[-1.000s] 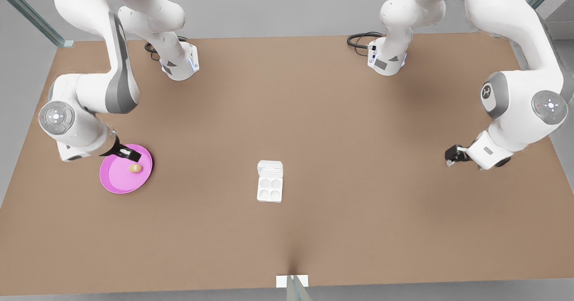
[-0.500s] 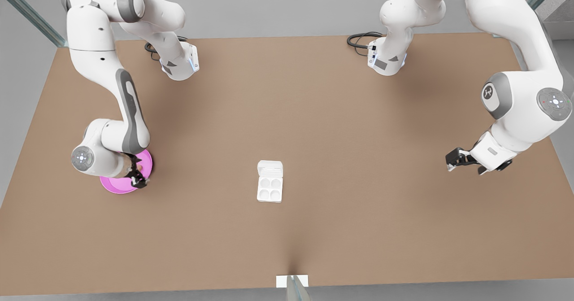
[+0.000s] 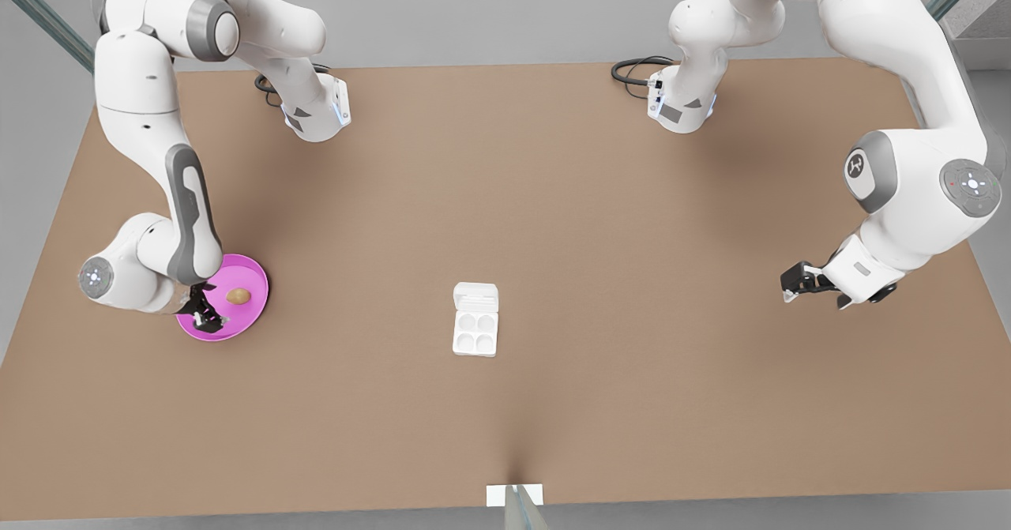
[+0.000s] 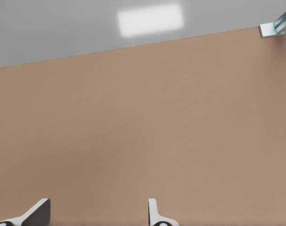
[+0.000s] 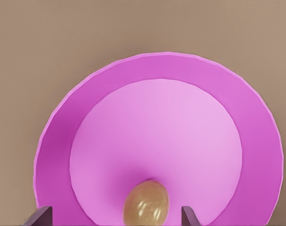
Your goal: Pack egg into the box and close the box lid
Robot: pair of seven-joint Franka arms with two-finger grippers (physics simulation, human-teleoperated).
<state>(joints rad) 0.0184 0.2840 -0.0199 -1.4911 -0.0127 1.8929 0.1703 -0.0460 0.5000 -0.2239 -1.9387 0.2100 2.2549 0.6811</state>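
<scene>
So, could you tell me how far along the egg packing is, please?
Nothing is packed yet: the egg lies on the pink plate; the box is empty, its box lid open. The right gripper is open beside the egg; the left gripper waits, open.

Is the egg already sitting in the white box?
No, the egg lies on the pink plate, far from the box, whose four cups are empty.

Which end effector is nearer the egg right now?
The right end effector: it is over the pink plate just beside the egg, fingers open. The left end effector waits far across the table, beyond the box, also open.
</scene>
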